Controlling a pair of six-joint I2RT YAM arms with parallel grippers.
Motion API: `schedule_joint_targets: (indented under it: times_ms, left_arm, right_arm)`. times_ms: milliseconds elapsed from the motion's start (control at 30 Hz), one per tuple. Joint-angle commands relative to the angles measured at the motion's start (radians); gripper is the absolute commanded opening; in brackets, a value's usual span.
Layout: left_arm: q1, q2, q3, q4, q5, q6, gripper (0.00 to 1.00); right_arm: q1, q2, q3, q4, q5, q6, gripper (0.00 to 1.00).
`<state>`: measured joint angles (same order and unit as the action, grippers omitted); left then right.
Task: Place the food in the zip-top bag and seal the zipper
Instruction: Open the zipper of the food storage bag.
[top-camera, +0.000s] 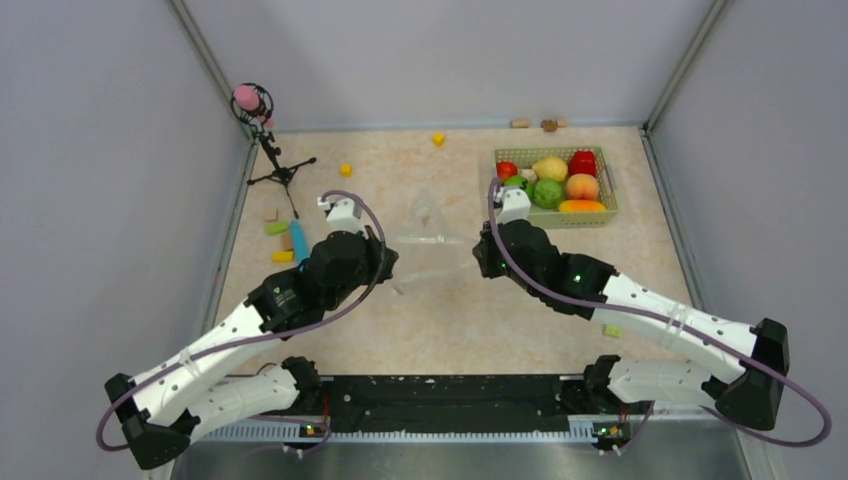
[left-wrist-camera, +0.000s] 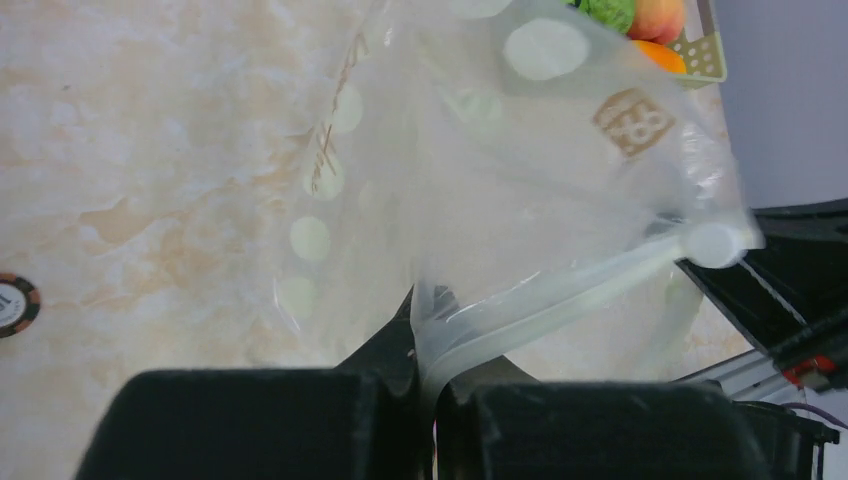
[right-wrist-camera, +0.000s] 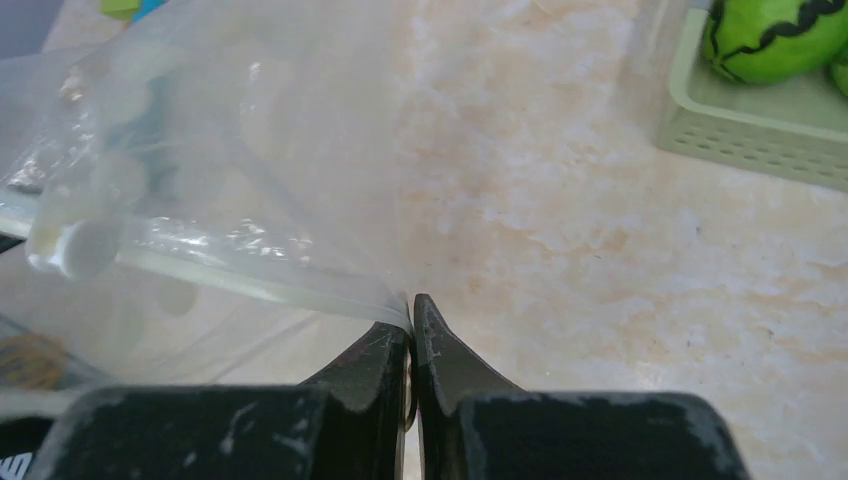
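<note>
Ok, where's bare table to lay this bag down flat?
Bare: the near middle of the table, between the left arm and right arm, in front of the zip-top bag. Crowded: the blocks and tripod on the left, the basket back right.

Pale green basket (top-camera: 585, 219) back right; mic tripod (top-camera: 272, 152) back left; yellow cubes (top-camera: 438, 139) between; coloured blocks (top-camera: 279, 229) beside tripod.

The table (top-camera: 450, 320) has a beige marbled top.

- Far right: a pale green basket (top-camera: 585, 219) holding the food (top-camera: 581, 186).
- Far edge: two yellow cubes (top-camera: 438, 139) and cork-coloured pieces (top-camera: 520, 123).
- Far left: a black tripod stand (top-camera: 282, 175).
- Left: coloured blocks (top-camera: 283, 240).
- Centre: the zip-top bag (top-camera: 430, 235); contact with the surface cannot be confirmed.
</note>
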<state>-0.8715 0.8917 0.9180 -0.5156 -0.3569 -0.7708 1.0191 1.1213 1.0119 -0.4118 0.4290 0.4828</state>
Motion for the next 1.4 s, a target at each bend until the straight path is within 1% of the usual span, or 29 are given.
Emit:
schedule_joint_targets:
  times_ms: [0, 67, 233, 333, 433, 467, 567, 667, 733, 767, 800, 833, 867, 933, 1033, 1133, 1233, 1300, 1367]
  left_arm:
    - [-0.003, -0.09, 0.025, -0.153, -0.21, -0.008, 0.0]
    - [-0.003, -0.132, 0.027, -0.2, -0.256, -0.016, 0.0]
    - [-0.003, -0.23, -0.003, -0.262, -0.317, -0.014, 0.0]
    - [-0.003, -0.242, -0.008, -0.27, -0.282, 0.013, 0.0]
    - [-0.003, -0.182, 0.0, -0.256, -0.217, 0.023, 0.0]
    - [-0.003, -0.146, 0.002, -0.244, -0.2, 0.025, 0.0]
    - [-0.003, -0.042, 0.01, -0.203, -0.173, 0.029, 0.0]
    - [-0.003, 0.05, 0.027, -0.154, -0.177, 0.041, 0.0]
    - [-0.003, 0.092, 0.047, -0.147, -0.194, 0.023, 0.0]
    - [-0.003, 0.107, 0.056, -0.144, -0.202, 0.019, 0.0]
    - [-0.003, 0.118, 0.062, -0.143, -0.218, 0.001, 0.0]
    - [-0.003, 0.125, 0.064, -0.139, -0.234, -0.01, 0.0]
    - [-0.003, 0.127, 0.064, -0.131, -0.252, -0.014, 0.0]
    - [-0.003, 0.121, 0.056, -0.125, -0.299, -0.027, 0.0]
    - [-0.003, 0.09, 0.005, -0.114, -0.312, -0.034, 0.0]
    - [-0.003, 0.052, -0.041, -0.093, -0.318, -0.031, 0.0]
    - [-0.003, 0.017, -0.062, -0.065, -0.291, -0.02, 0.0]
    - [-0.003, -0.003, -0.094, -0.023, -0.279, -0.014, 0.0]
    - [-0.003, -0.005, -0.104, -0.017, -0.28, -0.015, 0.0]
  right_arm:
    - [-0.124, -0.077, -0.123, -0.027, 0.036, 0.054, 0.03]
    - [-0.175, -0.095, -0.183, -0.01, 0.024, 0.058, 0.03]
    - [-0.246, -0.106, -0.285, 0.008, -0.033, 0.038, 0.02]
    - [-0.252, -0.1, -0.302, 0.042, -0.048, 0.022, 0.01]
    - [-0.252, -0.085, -0.308, 0.136, -0.179, -0.032, 0.01]
    - [-0.252, -0.079, -0.312, 0.176, -0.24, -0.049, 0.05]
    - [-0.252, -0.059, -0.323, 0.286, -0.38, -0.058, 0.19]
    - [-0.252, -0.03, -0.298, 0.319, -0.505, -0.07, 0.34]
    - [-0.252, -0.015, -0.263, 0.332, -0.56, -0.072, 0.48]
    - [-0.252, -0.009, -0.24, 0.338, -0.583, -0.074, 0.59]
    - [-0.252, -0.002, -0.209, 0.338, -0.605, -0.075, 0.72]
    - [-0.252, 0.003, -0.18, 0.338, -0.62, -0.076, 0.92]
    - [-0.252, 0.01, -0.147, 0.331, -0.628, -0.079, 0.98]
    - [-0.253, 0.026, -0.084, 0.3, -0.617, -0.104, 0.99]
    - [-0.252, 0.04, 0.002, 0.214, -0.51, -0.147, 0.99]
    - [-0.253, 0.023, 0.023, 0.173, -0.347, -0.153, 0.99]
    - [-0.263, -0.001, 0.024, 0.155, -0.175, -0.142, 0.99]
    - [-0.3, -0.008, 0.033, 0.135, -0.096, -0.113, 0.99]
    - [-0.362, 0.001, 0.052, 0.108, -0.079, -0.073, 0.99]
